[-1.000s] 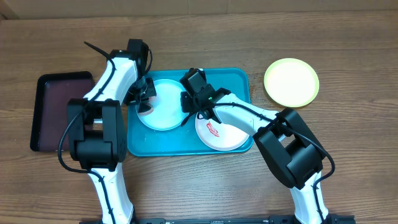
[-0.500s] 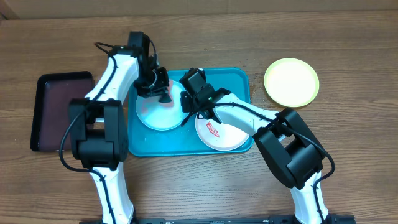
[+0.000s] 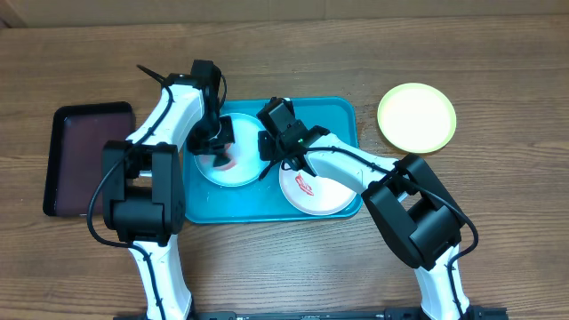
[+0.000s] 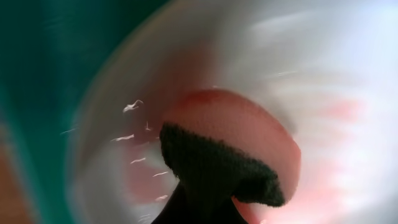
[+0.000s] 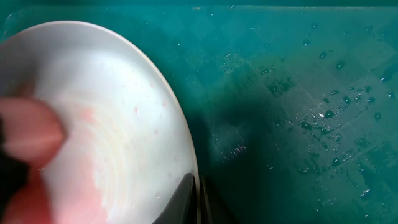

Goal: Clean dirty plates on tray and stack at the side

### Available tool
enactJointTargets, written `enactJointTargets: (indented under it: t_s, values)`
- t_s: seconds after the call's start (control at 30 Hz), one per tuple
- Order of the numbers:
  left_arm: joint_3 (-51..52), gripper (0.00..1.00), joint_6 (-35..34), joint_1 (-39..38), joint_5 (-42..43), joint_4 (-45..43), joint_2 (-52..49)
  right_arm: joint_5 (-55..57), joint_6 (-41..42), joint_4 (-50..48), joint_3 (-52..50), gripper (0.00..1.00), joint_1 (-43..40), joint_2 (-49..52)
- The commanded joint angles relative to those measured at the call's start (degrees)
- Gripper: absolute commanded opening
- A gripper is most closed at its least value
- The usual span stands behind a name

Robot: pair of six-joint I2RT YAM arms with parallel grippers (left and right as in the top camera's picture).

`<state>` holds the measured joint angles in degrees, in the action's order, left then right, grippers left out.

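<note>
Moved since earlier: left gripper has come from the far edge of the light blue plate to its left-middle; right arm and all plates lie as before.
Left gripper: closed on a sponge, pink with a dark scouring face, which is pressed flat on the light blue plate.
Right gripper: closed, fingers pinching the right rim of the light blue plate.
Light blue plate: left half of the teal tray, faint pink streaks across its surface in both wrist views.
White plate: right front of the teal tray, just beside the light blue plate, bearing a red smear.
Yellow-green plate: off the tray, on the table to the tray's right, no smears showing.
Teal tray: centre of table, water droplets on its bare floor in the right wrist view.
Maroon tray: at the table's left, apart from the teal tray.
</note>
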<state>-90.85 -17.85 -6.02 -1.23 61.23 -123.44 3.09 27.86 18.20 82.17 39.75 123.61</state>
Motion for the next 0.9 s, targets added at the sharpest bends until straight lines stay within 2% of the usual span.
enactJointTargets:
  t_s: [0.0, 0.27, 0.53, 0.8, 0.87]
  values:
    - [0.8, 0.04, -1.7, 0.8, -15.1, 2.9, -1.5, 2.0, -0.7, 0.4, -0.5, 0.04, -0.5, 0.7]
    - [-7.5, 0.04, -3.7, 0.8, -15.3, 9.5, 0.6, 2.0, -0.9, 0.4, -0.5, 0.04, -0.5, 0.7]
    - [-9.2, 0.04, -8.1, 2.8, -13.6, 9.6, 11.8, 2.0, -1.7, 0.3, -0.4, 0.04, -0.5, 0.7]
    - [-9.0, 0.04, -7.9, 6.3, -12.5, 13.4, 16.3, 2.0, -10.4, 2.5, 1.8, 0.04, -0.5, -1.4]
    - [-8.6, 0.04, -7.9, 7.6, -12.9, 13.6, 16.3, 2.8, -10.4, 3.2, 2.1, 0.04, -0.4, -2.8]
